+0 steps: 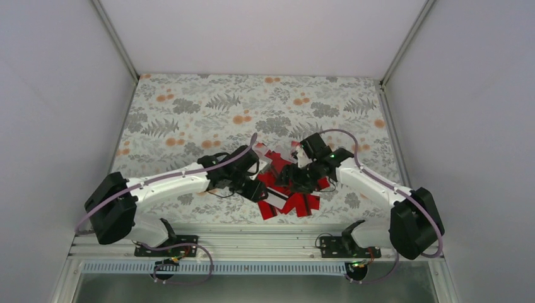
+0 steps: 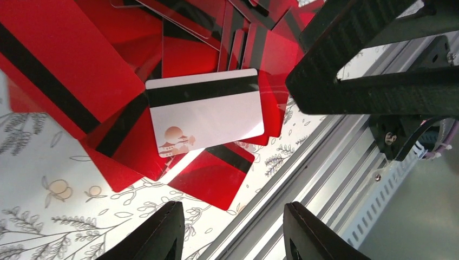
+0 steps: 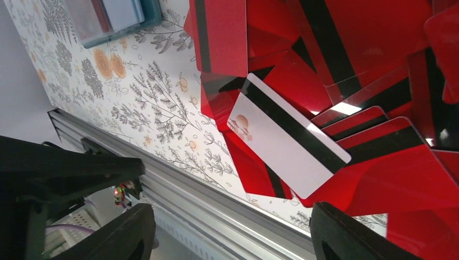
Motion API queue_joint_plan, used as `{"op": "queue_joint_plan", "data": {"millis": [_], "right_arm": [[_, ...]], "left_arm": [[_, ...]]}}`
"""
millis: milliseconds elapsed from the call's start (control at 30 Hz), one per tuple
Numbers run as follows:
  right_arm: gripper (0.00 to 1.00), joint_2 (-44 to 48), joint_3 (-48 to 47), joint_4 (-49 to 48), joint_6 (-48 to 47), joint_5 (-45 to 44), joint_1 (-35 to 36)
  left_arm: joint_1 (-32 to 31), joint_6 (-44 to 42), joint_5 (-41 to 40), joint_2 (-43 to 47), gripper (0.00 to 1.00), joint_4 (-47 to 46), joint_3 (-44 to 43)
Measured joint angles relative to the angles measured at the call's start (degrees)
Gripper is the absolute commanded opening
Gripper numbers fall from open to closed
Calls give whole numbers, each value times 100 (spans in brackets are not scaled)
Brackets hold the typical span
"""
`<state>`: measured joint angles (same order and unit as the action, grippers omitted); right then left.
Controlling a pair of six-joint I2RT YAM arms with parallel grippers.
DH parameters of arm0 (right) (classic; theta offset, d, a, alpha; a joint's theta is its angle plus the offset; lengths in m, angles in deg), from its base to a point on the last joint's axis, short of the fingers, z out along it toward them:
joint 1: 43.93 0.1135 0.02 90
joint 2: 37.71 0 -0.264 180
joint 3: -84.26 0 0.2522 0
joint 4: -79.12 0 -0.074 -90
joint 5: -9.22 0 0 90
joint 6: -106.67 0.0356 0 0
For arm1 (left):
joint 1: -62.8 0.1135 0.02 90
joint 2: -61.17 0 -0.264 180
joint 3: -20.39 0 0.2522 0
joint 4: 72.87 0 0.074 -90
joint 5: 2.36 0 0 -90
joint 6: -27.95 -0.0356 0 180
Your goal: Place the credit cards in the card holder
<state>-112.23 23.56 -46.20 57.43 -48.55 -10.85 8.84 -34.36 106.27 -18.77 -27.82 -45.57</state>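
your left gripper (image 2: 233,233) and right gripper (image 3: 233,238) both hang open and empty over the heap of credit cards (image 1: 287,189) at the flowered table's (image 1: 189,107) 6 o'clock edge. nearly all cards lie loose, so the task looks barely begun. the card holder (image 3: 113,21) lies open at 11 o'clock in the right wrist view, apart from the heap. overlapping cards and the metal rail (image 2: 325,179) close by crowd any pick.
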Motion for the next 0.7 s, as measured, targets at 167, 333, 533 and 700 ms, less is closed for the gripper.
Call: {"op": "queue_joint_plan", "data": {"millis": [167,333,533,700], "right_arm": [[77,-11,299,-387,330,334,0],[77,-42,807,-815,787,656,11],[78,68,1349,-1023,1226,704,55],[75,293,1714,-1475,1521,807,81]], "left_arm": [[-127,-72,4,-365,50,-131,-13],[-129,-258,-109,-1036,55,-125,-299],[-116,-448,-186,-1432,57,-190,-479],[-72,-522,-184,-1620,57,-297,-544]]}}
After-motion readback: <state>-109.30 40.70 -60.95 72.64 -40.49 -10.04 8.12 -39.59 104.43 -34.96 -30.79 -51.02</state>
